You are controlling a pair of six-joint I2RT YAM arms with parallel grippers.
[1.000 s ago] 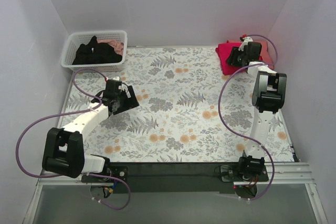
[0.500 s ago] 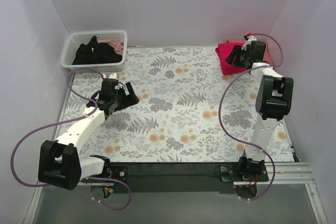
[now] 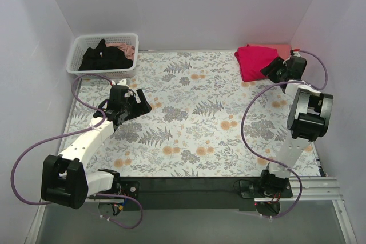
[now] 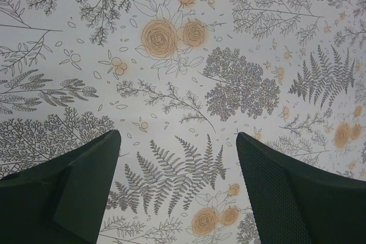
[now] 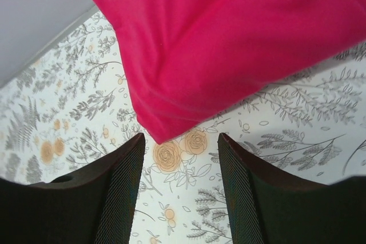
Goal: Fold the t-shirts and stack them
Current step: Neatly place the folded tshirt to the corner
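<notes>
A folded crimson-magenta t-shirt (image 3: 256, 61) lies at the back right of the table, with a strip of paler fabric (image 3: 284, 48) showing behind it. My right gripper (image 3: 270, 71) hovers just off its near right edge, open and empty. In the right wrist view the shirt's corner (image 5: 229, 38) sits just beyond the gripper (image 5: 180, 141), apart from the fingers (image 5: 123, 187). A black t-shirt (image 3: 106, 58) and a salmon-pink one (image 3: 122, 46) are bunched in the basket. My left gripper (image 3: 144, 106) is open over bare cloth, and the left wrist view shows it (image 4: 177, 138) holding nothing.
The white lattice basket (image 3: 77, 64) stands at the back left corner. A floral-print cloth (image 3: 194, 124) covers the table and fills the left wrist view (image 4: 189, 55). Walls close in at the back and both sides.
My right gripper has drawn back off the crimson shirt toward the right wall, leaving the shirt lying flat. My left arm shifted slightly left early on and has since held still.
</notes>
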